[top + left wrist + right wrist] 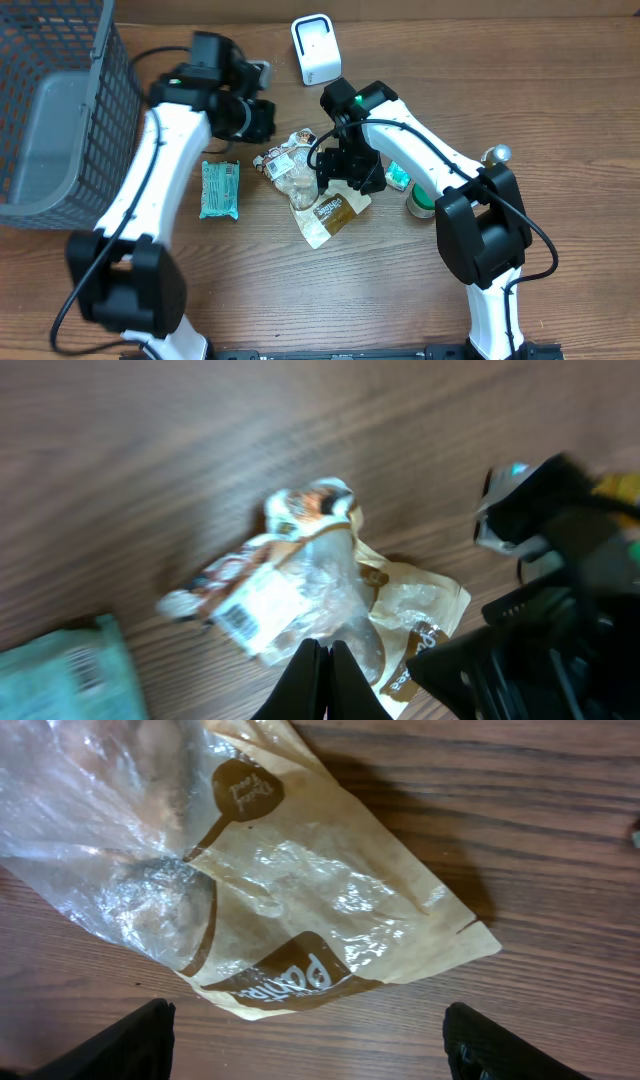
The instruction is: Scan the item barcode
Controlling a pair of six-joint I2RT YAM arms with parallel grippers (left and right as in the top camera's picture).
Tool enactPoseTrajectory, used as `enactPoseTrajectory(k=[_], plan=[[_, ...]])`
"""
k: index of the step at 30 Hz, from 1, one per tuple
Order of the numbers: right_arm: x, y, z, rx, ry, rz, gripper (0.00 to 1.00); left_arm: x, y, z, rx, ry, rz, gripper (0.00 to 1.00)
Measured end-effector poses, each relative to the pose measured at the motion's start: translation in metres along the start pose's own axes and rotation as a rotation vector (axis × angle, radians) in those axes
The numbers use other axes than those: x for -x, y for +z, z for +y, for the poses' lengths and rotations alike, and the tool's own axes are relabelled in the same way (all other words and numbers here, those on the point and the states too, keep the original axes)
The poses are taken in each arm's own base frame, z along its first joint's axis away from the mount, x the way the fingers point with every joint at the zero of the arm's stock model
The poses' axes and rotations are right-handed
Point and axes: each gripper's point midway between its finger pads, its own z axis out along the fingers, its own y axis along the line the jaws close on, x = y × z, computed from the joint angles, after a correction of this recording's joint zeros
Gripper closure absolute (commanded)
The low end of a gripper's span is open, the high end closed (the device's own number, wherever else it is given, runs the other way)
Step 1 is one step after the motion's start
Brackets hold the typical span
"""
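Left fingers [306, 678]: pressed tight together, with nothing between them.
Left gripper [322, 660]: moves in the air above the snack bag [320, 600] and looks down on it. It does not touch it.
Right fingers [120, 1045]: spread wide apart, one on each side of the picture.
Right gripper [305, 1025]: low over the tan end of the bag. It is not holding anything. The bag lies flat under it.
Why the right one is like this: I think the wide fingers are ready to come down around the bag's edge and pinch it.
Why the left one is like this: I think it is on the move, coming to the sticker end of the bag to help handle it.
Where the bag is: on the table [560, 80], in the middle, between the two arms.
How the bag looks: crinkly and shiny. One part is see-through plastic with food inside. The other part is tan, with brown round marks and white letters.
Barcode sticker [240, 618]: white with black lines. It faces up, on the end of the bag near the left arm.
Scanner [315, 50]: a small white box. It stands at the far side of the table, apart from the bag.
Other things: a teal packet [220, 190] lies just left of the bag, and a grey basket [60, 100] sits at the far left.
What is left to do: the bag is not lifted yet. I think it must be picked up and its sticker turned to the scanner.
Watch out: the bag is soft and slippery, so a pinch may slide off.
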Motion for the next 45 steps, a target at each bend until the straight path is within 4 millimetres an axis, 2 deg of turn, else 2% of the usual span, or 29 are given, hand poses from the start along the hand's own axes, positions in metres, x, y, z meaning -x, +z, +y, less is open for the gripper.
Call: enactPoseTrajectory(k=[4, 8, 9, 10, 11, 16, 18, 21, 27, 29, 32, 37, 45], plan=[[0.002, 0.0, 0.001, 0.009, 0.001, -0.004, 0.17, -0.013, 0.046, -0.006, -0.015, 0.015, 0.098, 0.96], [0.004, 0.0, 0.004, 0.025, -0.003, -0.014, 0.13, -0.029, 0.079, 0.003, -0.016, -0.007, 0.179, 0.96], [0.005, 0.0, 0.006, 0.032, -0.004, -0.015, 0.1, -0.031, 0.084, 0.005, -0.015, -0.01, 0.187, 0.96], [0.006, 0.0, 0.008, 0.044, -0.005, -0.016, 0.01, -0.032, 0.09, 0.007, -0.015, -0.014, 0.195, 0.96], [0.006, -0.001, 0.01, 0.054, -0.006, -0.019, 0.0, -0.033, 0.092, 0.008, -0.015, -0.016, 0.2, 0.96], [0.005, 0.001, 0.026, 0.098, -0.038, -0.025, 0.0, -0.038, 0.112, 0.015, -0.015, -0.026, 0.227, 0.96], [0.0, 0.003, 0.033, 0.101, -0.061, -0.018, 0.16, -0.04, 0.118, 0.018, -0.014, -0.03, 0.235, 0.96], [-0.006, 0.006, 0.044, 0.107, -0.092, -0.012, 0.33, -0.04, 0.121, 0.018, -0.016, -0.03, 0.235, 0.96], [-0.016, 0.024, 0.053, 0.097, -0.097, -0.007, 0.43, -0.038, 0.121, 0.018, -0.017, -0.035, 0.229, 0.96], [-0.015, 0.033, 0.049, 0.076, -0.083, -0.017, 0.44, -0.038, 0.121, 0.018, -0.017, -0.038, 0.227, 0.96], [-0.014, 0.036, 0.043, 0.05, -0.051, -0.044, 0.44, -0.036, 0.122, 0.018, -0.017, -0.041, 0.218, 0.96], [-0.022, 0.051, 0.021, -0.025, -0.005, -0.019, 0.43, -0.034, 0.122, 0.019, -0.011, -0.049, 0.21, 0.96], [-0.027, 0.061, 0.011, -0.046, 0.016, -0.007, 0.43, -0.031, 0.123, 0.024, 0.018, -0.051, 0.198, 0.92]])
